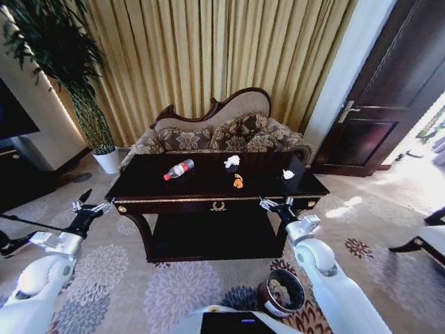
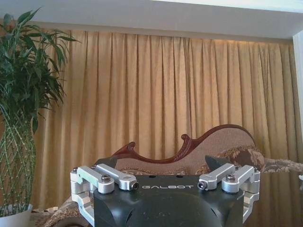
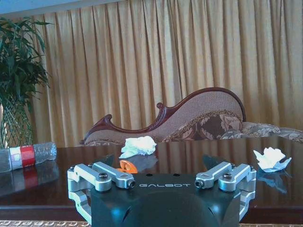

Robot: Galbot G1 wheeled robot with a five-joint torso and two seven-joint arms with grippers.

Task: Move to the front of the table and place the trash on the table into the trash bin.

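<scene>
Now the robot stands before the table (image 1: 218,196), both arms raised at its front edge, so the drive looks done and the first pick is the step in hand. The left gripper (image 1: 86,206) hovers off the table's left corner, at about 9 o'clock from the emblem, jaws spread wide and holding nothing. On the tabletop, left to right: the bottle (image 1: 179,169) lies on its side at about 11 o'clock, a paper wad (image 1: 232,161) at 12, an orange scrap (image 1: 238,182) just in front of it, and a second white piece (image 1: 288,174) at 2. The right gripper (image 1: 273,204) hovers at the front edge, jaws wide apart, empty. The bin (image 1: 284,293) sits on the carpet at about 5 o'clock. Next, I judge, the right arm must reach forward over the edge and close on the nearest litter.
</scene>
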